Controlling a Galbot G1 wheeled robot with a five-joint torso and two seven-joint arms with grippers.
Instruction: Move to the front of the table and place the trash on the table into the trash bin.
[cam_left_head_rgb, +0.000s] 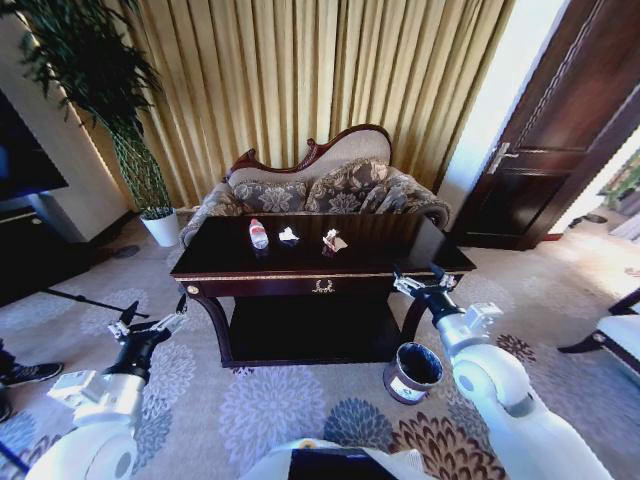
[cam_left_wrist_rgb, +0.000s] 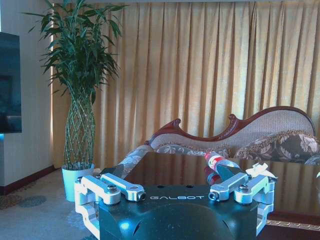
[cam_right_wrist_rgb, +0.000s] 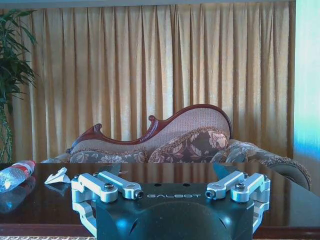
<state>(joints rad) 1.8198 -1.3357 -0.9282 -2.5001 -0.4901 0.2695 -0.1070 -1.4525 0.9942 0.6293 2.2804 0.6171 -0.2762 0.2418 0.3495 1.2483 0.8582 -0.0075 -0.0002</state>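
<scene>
Nearest the robot, the small round dark trash bin (cam_left_head_rgb: 412, 372) with a white label and a light rim stands on the floral carpet (cam_left_head_rgb: 270, 405) just beside the table's right front leg; its inside looks dark, and any contents cannot be made out. The right gripper (cam_left_head_rgb: 420, 280) hangs above and behind the bin, at the table's right front corner, jaws spread open and holding nothing. The left gripper (cam_left_head_rgb: 150, 320) hovers off the table's left front corner, clear of the top, its jaws likewise apart and empty.

The large dark glossy wooden table (cam_left_head_rgb: 350, 262) has a near-black reflective top, a small gold ornament (cam_left_head_rgb: 323, 286) at front centre, curved legs and a lower shelf. On the top, toward the far edge, the trash lies in a row: a clear plastic bottle (cam_left_head_rgb: 258, 234) with a red cap and pale label on its side at the left, a crumpled white paper scrap (cam_left_head_rgb: 288, 235) near it, and a second crumpled wrapper (cam_left_head_rgb: 333, 241) further right.

Behind the table sits a carved-back patterned sofa (cam_left_head_rgb: 320, 185), then golden pleated curtains (cam_left_head_rgb: 300, 70). A tall plant in a white pot (cam_left_head_rgb: 160, 228) stands at the left, a dark wooden door (cam_left_head_rgb: 545, 150) at the right.
</scene>
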